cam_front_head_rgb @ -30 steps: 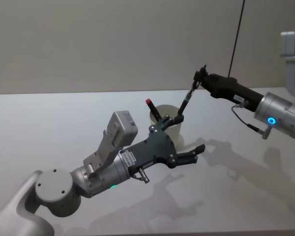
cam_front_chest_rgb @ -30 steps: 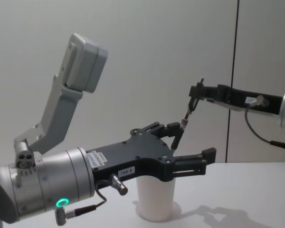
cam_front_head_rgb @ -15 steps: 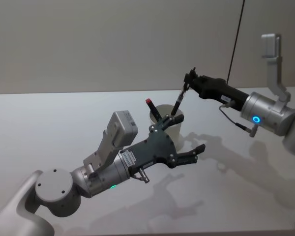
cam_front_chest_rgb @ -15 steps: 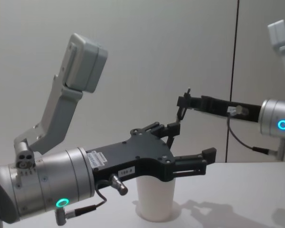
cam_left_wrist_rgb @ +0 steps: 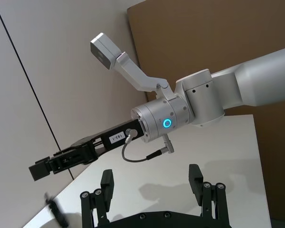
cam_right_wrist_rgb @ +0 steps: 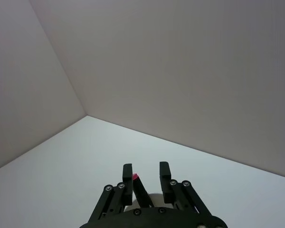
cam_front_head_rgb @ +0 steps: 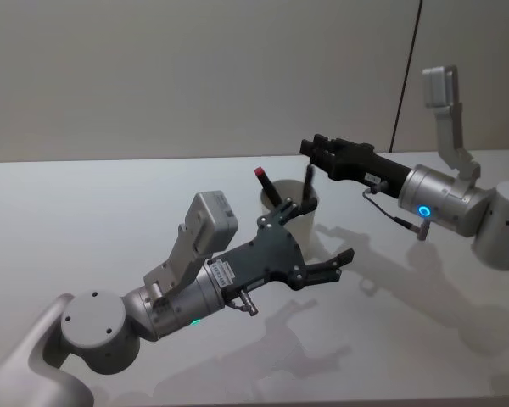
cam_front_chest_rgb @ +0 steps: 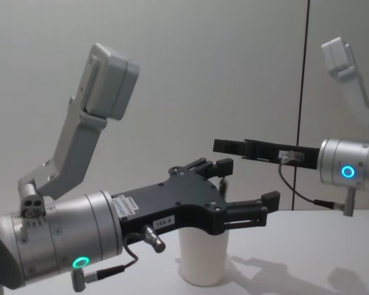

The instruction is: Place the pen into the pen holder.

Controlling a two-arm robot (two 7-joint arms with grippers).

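White paper cup [cam_front_head_rgb: 293,214] — the pen holder — is seen standing on the pale table [cam_front_head_rgb: 110,195], with two pens inside: a dark pen [cam_front_head_rgb: 307,184] and a red-capped pen [cam_front_head_rgb: 267,186]. The right gripper [cam_front_head_rgb: 316,149] is held level just above the cup, fingers spread and empty. The left gripper [cam_front_head_rgb: 316,251] is held spread in front of the cup — nothing gripped.

Silver arms, black grippers, glowing rings, grey cables.
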